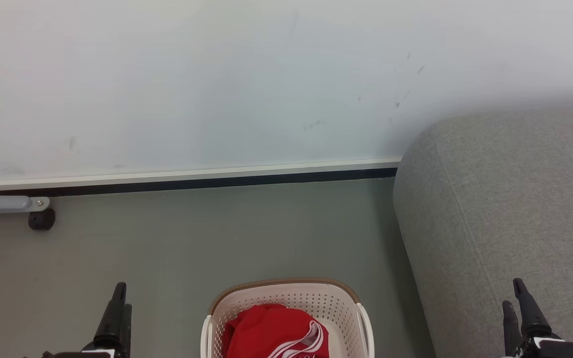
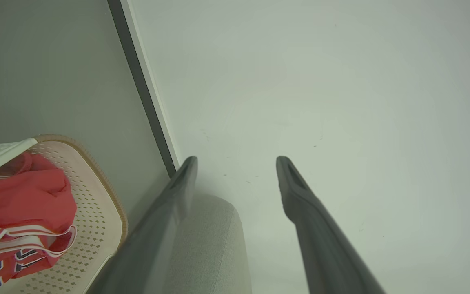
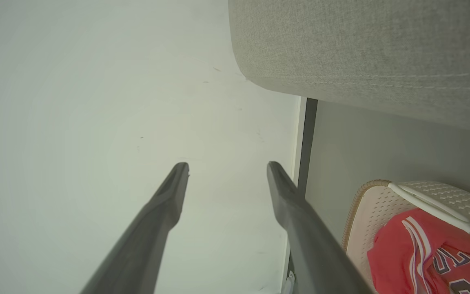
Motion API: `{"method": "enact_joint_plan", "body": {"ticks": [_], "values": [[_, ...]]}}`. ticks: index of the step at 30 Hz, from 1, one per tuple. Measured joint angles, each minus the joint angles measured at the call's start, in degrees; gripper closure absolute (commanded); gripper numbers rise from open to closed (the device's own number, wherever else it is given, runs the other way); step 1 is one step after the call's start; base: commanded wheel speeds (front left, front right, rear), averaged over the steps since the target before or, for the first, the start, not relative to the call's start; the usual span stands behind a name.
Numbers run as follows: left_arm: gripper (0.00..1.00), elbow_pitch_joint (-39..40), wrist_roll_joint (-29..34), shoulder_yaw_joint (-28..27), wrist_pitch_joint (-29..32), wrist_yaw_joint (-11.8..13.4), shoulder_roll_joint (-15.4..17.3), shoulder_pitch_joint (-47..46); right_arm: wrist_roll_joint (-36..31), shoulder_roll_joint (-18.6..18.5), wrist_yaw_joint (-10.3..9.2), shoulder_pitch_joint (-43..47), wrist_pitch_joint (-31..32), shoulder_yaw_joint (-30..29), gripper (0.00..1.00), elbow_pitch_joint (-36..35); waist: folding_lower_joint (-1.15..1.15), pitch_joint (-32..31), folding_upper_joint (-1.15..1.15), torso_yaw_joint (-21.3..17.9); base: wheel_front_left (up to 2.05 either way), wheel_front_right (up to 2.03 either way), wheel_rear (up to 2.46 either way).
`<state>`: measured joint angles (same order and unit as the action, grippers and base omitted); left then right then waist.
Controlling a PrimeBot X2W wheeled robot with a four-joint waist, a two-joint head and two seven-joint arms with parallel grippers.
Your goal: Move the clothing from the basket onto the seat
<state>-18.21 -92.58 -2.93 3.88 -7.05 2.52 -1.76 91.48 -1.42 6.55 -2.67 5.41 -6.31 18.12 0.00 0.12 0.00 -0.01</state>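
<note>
Wrist views catch clothing (image 3: 418,253) lettering (image 3: 461,267), perhaps numerals.

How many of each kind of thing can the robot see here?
laundry basket: 1
red clothing heap: 1 (pieces inside cannot be counted)
grey sofa: 1
end effectors: 2 (left end effector, right end effector)
metal leg with castor: 1
Total: 6

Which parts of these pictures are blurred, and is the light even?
Head view: soft even light, sharp, no glare on the basket. Left wrist view: the near fingers are blurred, the clothing looks paler. Right wrist view: corners darken; the seat is sharp.
</note>
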Motion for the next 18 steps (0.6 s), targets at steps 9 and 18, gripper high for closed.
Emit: {"method": "enact_joint_plan", "body": {"ticks": [9,18], "values": [[0.00,0.96,1.32,1.30,-1.60,0.00,0.01,-0.16,-1.52,-0.13,0.00,-0.07,-1.96,1.09,0.00,-1.44,0.01,0.05,0.00,-0.01,0.00,0.00,0.00],[0.00,1.90,7.79,3.48,-3.54,0.00,0.43,-0.55,-5.15,-1.11,0.01,-0.30,-4.10,2.70,0.00,-3.55,0.01,0.04,0.00,-0.06,0.00,0.00,0.00]]}}
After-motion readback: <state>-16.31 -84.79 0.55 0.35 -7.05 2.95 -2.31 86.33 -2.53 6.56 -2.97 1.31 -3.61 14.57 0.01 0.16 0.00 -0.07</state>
